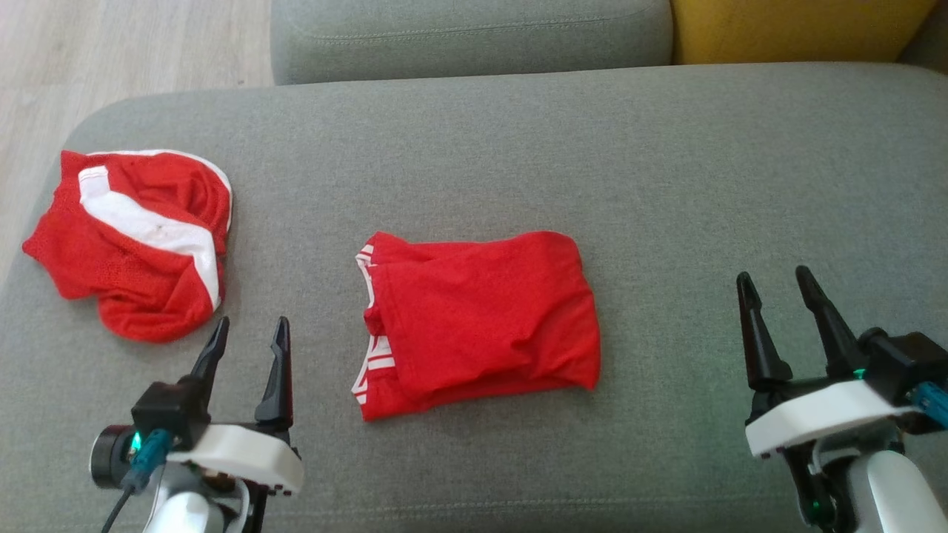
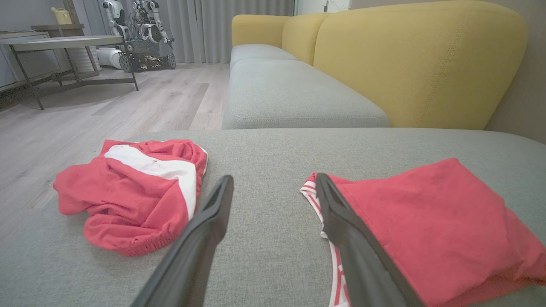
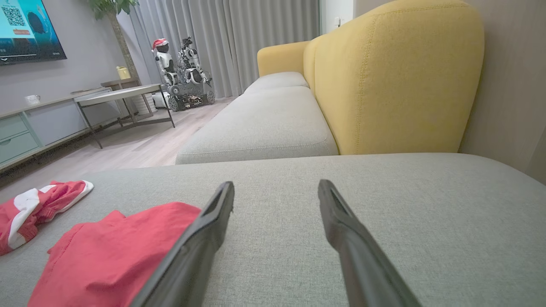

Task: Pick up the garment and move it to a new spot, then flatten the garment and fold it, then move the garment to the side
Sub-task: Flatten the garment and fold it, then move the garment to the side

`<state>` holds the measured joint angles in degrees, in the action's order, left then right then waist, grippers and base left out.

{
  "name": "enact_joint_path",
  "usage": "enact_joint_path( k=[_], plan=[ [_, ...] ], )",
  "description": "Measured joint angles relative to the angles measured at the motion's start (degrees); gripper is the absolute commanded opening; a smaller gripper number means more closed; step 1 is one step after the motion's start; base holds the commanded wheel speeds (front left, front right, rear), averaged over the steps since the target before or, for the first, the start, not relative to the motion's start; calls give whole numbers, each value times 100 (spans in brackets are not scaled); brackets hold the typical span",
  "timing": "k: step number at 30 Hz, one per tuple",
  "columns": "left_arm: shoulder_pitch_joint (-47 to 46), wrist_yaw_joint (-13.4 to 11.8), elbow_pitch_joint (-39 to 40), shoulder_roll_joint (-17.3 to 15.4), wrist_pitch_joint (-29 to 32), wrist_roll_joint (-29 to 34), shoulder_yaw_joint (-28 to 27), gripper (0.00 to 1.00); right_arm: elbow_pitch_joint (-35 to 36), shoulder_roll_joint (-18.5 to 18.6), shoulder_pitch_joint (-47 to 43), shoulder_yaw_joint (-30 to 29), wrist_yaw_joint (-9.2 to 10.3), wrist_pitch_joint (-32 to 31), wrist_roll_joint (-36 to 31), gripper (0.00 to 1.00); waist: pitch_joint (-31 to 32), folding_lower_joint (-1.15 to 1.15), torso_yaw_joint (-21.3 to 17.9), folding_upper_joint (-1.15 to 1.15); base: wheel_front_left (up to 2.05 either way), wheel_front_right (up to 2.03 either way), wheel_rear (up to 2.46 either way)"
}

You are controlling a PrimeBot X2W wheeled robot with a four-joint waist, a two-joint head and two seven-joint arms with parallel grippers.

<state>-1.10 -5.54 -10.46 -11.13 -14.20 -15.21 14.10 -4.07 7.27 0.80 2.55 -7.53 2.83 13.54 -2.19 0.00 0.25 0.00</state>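
Between my left gripper (image 1: 252, 322) and right gripper (image 1: 774, 274), both spread empty, lies the folded garment (image 1: 481, 318), underlayers hidden.

Setting: a living room of domestic type, also used to house robots.

Indicators:
- A long sofa with grey seat cushions (image 1: 666, 148) and yellow backrests (image 3: 396, 76) runs along the wall.
- Pale wood-plank floor (image 2: 128, 106).
- Full-height grey curtains (image 3: 264, 38) close off the far end.
- A low table (image 3: 119, 94) on thin dark legs stands beside a cabinet (image 3: 25, 128) with drawers.
- A lit wall screen (image 3: 25, 30) hangs above the cabinet, with a potted plant (image 3: 111, 6) near it.
- Two white robots (image 3: 183, 72) are parked before the curtains.
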Motion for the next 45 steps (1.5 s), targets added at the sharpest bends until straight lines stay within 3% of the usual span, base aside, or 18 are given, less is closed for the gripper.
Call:
enact_joint_path(
  k=[33, 38, 45],
  plan=[
    [-4, -103, 36, -24, -1, -59, 70, 100, -25, -7, -26, -109, 0, -192, 1, 100, 44, 0, 86, 0, 0, 0, 0],
    [-140, -94, 97, -18, -2, -58, 138, 100, -408, -7, 73, -15, 0, -289, 32, 100, -96, 0, 280, 0, 0, 0, 0],
    [-667, 60, 98, 82, -10, -2, 259, 100, -1430, -21, 917, 531, 0, -338, 271, 100, -448, 0, 652, 0, 0, 0, 0]
  ],
)
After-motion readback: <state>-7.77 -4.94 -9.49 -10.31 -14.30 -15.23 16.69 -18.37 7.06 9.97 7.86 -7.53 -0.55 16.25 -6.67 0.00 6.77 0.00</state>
